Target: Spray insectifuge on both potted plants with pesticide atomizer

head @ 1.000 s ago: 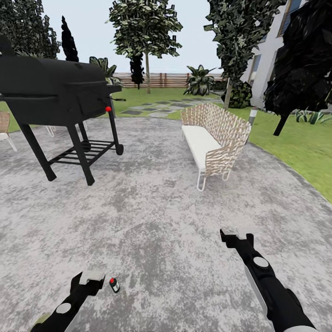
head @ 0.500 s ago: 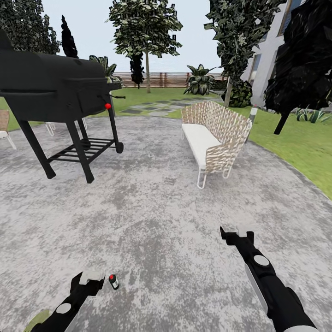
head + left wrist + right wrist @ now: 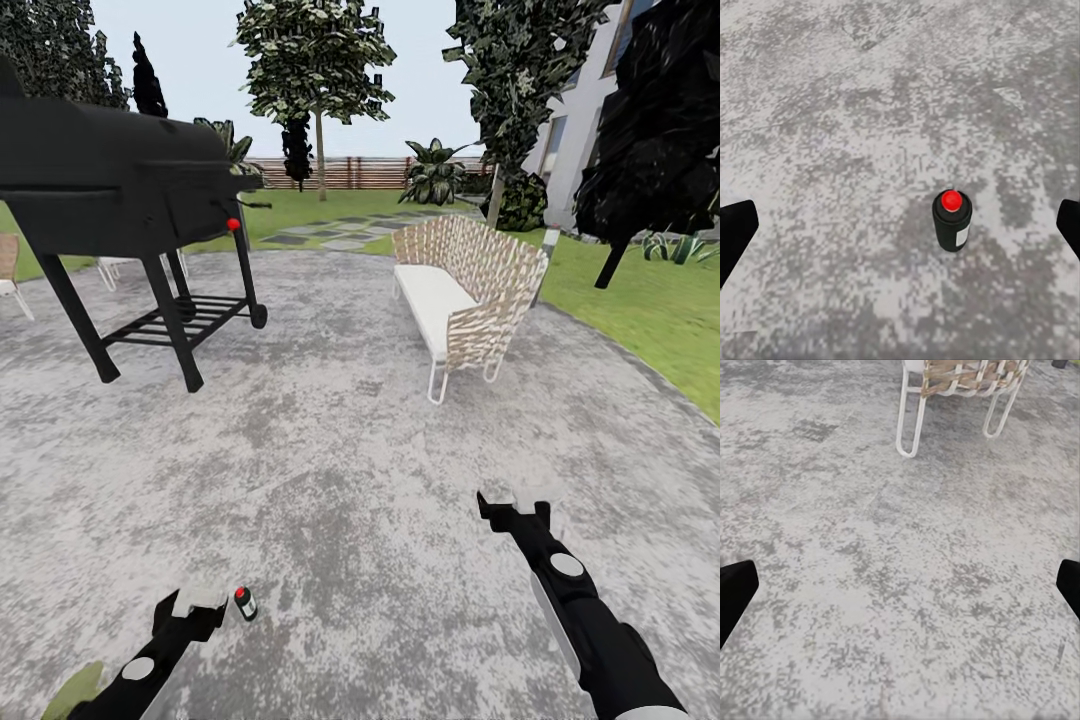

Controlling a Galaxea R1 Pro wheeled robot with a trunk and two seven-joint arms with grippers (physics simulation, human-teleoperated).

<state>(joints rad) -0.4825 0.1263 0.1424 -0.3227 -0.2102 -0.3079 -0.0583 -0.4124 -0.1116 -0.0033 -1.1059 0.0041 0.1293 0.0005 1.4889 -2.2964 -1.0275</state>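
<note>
The pesticide atomizer (image 3: 244, 603), a small dark bottle with a red cap, stands upright on the grey mottled patio (image 3: 330, 450), just right of my left gripper (image 3: 195, 605). In the left wrist view the atomizer (image 3: 952, 220) sits ahead, between the widely spread fingers (image 3: 735, 236), so the left gripper (image 3: 900, 232) is open and holds nothing. My right gripper (image 3: 513, 508) hangs open over bare patio, its fingers (image 3: 733, 592) far apart. A low rosette of pointed green leaves shows on the lawn at far right.
A black grill on legs (image 3: 130, 200) stands at the left. A woven bench with a white cushion (image 3: 465, 300) stands ahead on the right, its white legs (image 3: 911, 420) in the right wrist view. Lawn, stepping stones (image 3: 340, 232), a slatted fence (image 3: 350, 172) and dark trees lie beyond.
The whole head view has shifted a little, so the camera moved. The atomizer now shows slightly higher, beside the left gripper. Both arms keep their place and both grippers stay open.
</note>
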